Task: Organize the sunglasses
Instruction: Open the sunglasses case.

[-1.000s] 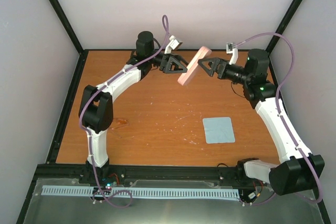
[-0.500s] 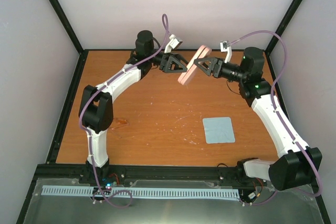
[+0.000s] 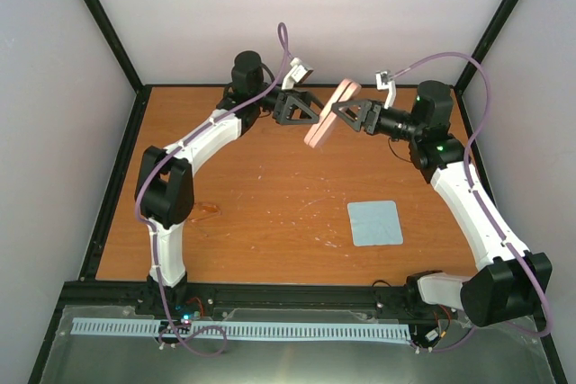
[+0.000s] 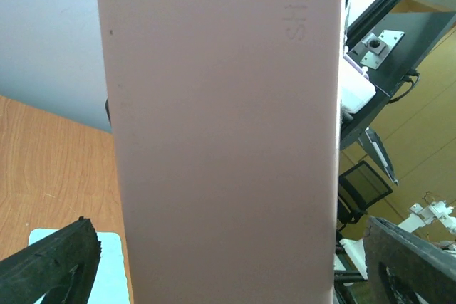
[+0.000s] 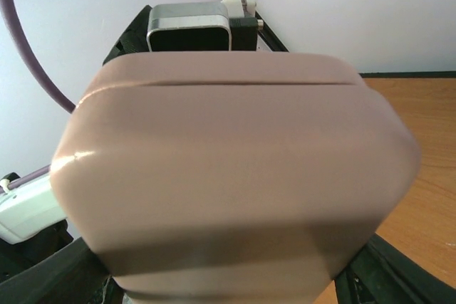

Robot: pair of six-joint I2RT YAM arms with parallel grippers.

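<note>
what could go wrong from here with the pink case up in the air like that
1. The pink case hangs tilted above the table, gripped by the right tool alone; it may slip or swing and drop.
2. The left tool stands open, with its fingers close on either side of the case; a crooked retreat could knock it loose.

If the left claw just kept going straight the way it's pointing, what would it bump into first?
The pink case, almost at once: it fills the left wrist view, between the open fingers of the left gripper. The right gripper holds it in the air from the other side.
</note>
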